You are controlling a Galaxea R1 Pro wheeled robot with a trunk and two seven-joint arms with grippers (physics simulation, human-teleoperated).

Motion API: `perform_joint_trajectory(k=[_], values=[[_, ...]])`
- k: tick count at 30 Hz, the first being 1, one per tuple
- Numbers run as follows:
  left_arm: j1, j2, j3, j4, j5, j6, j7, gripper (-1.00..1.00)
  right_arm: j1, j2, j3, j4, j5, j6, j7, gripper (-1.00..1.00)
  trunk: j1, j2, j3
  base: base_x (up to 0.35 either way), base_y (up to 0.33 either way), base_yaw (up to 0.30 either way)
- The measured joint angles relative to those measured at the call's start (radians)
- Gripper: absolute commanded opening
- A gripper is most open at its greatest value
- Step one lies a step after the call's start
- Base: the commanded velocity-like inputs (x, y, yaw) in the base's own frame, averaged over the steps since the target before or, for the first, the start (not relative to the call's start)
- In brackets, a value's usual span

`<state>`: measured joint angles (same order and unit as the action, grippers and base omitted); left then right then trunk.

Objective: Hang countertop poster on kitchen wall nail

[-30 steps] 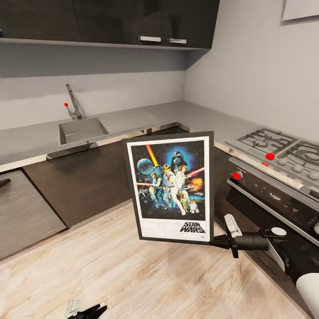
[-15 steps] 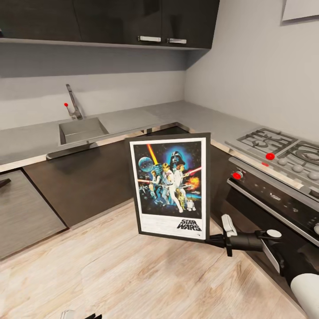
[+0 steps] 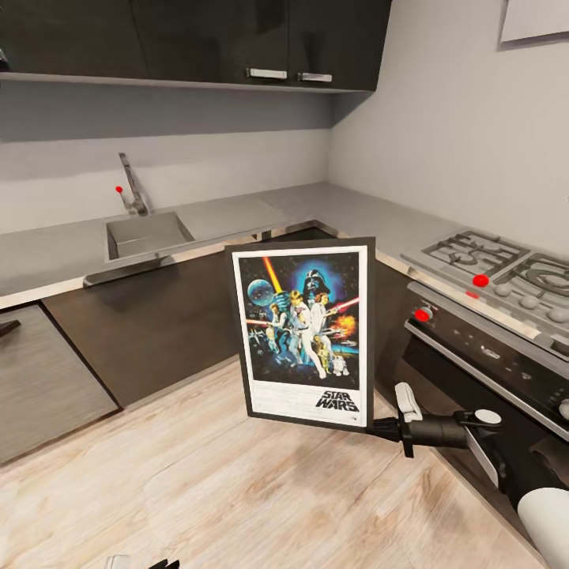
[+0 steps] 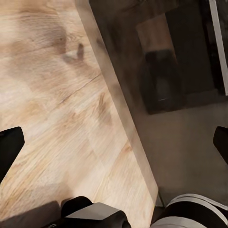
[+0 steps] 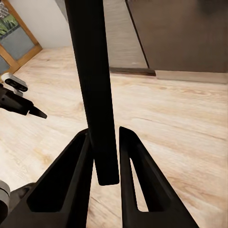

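Observation:
The poster (image 3: 304, 332) stands upright in the air over the wooden floor, in front of the corner cabinets, its Star Wars artwork facing me. My right gripper (image 3: 381, 427) is shut on its lower right corner; in the right wrist view both fingers (image 5: 78, 171) squeeze the black frame edge (image 5: 90, 71). The kitchen countertop (image 3: 237, 209) runs behind it in an L. My left gripper (image 3: 138, 563) hangs low at the picture's bottom edge, open, its fingertips (image 4: 9, 147) far apart over the floor. The wall nails are out of view.
A sink (image 3: 146, 233) with a tap is set in the worktop at the left. A gas hob (image 3: 506, 269) and oven front (image 3: 474, 363) stand close to my right arm. Dark upper cabinets (image 3: 237, 35) hang above. Wooden floor (image 3: 237, 490) lies below.
The poster has turned slightly and shifted a little with my right gripper, which moved a touch left and away from me. My left gripper has sunk towards the bottom edge of the head view.

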<state>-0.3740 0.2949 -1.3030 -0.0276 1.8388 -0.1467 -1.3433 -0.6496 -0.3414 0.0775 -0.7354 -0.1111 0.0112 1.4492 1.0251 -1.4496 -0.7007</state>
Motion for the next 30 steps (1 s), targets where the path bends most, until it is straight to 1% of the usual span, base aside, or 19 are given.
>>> perform_joint_trajectory(k=[10,17,20,22,24,25,29,30], values=[[0.000,-0.002,-0.001,0.000,0.000,0.000,0.003,1.00,0.000,0.000,0.000,-0.001,0.001,0.000,0.000,-1.00,0.000,0.000,0.016,0.000,0.000,0.000],[0.000,0.001,0.004,0.001,0.001,0.000,0.000,1.00,0.000,-0.001,0.002,-0.008,0.001,0.000,0.000,-1.00,0.000,0.000,0.022,0.000,0.000,0.000],[0.000,0.001,0.019,-0.001,0.000,0.002,0.001,1.00,0.000,0.000,0.002,-0.009,0.001,0.000,0.000,-1.00,0.000,0.000,0.026,0.000,0.000,0.000],[0.000,-0.002,0.055,-0.003,0.000,0.009,0.005,1.00,0.000,0.000,0.002,-0.009,0.001,0.000,0.000,-1.00,0.000,0.000,0.030,0.000,0.000,0.000],[0.000,-0.002,0.070,-0.004,-0.001,0.024,0.006,1.00,0.000,0.000,0.002,-0.009,0.001,0.000,0.000,-1.00,0.000,0.000,0.033,0.000,0.000,0.000],[0.000,-0.003,0.081,-0.006,-0.002,0.048,0.007,1.00,0.000,0.000,0.002,-0.009,0.001,0.000,0.000,-1.00,0.000,0.000,0.035,0.000,0.000,0.000],[0.000,-0.008,0.091,-0.010,-0.004,0.106,0.010,1.00,0.000,0.000,0.002,-0.009,0.001,0.000,0.000,-1.00,0.000,0.000,0.041,0.000,0.000,0.000],[-0.001,-0.012,0.094,-0.011,-0.004,0.130,0.017,1.00,0.000,0.000,0.002,-0.009,0.001,0.000,0.000,-1.00,0.000,0.000,0.043,0.000,0.000,0.000]])
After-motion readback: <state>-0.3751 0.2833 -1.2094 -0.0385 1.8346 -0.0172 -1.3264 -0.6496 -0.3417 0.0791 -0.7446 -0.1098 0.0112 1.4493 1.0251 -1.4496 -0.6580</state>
